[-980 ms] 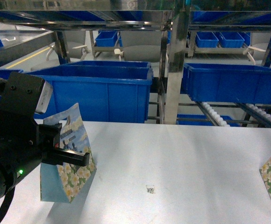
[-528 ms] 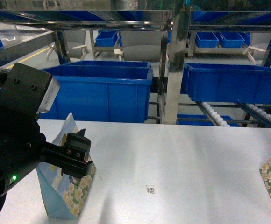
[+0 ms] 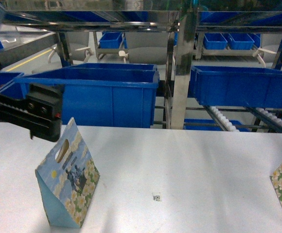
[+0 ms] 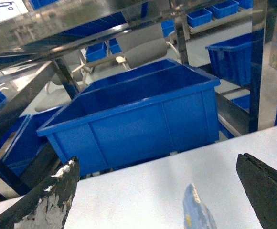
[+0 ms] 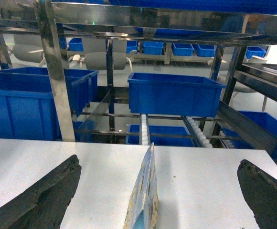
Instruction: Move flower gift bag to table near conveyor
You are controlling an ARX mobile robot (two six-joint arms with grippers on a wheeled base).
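A: Where is the flower gift bag?

B: It stands upright on the tabletop, near the front left corner. Nothing is holding it.

A: And the left pincer?

B: It is spread wide and holds nothing. In the left wrist view only the top tip of the bag pokes up between its two fingers, and they do not touch it. In the head view the left arm hangs above and to the left of the bag.

A: The right pincer?

B: Spread wide too, with nothing in it. A second flower bag stands edge-on between its fingers, untouched, at the right edge of the head view.

A: How will the bag feel?

B: I think it is thin paper, so very light and easy to squash or tip over. The best spot to pinch looks like the flat top edge by the handle hole, and softly.

A: Is it near the conveyor?

B: The roller tracks sit past the far edge, beside the blue bins. I think the job looks about done
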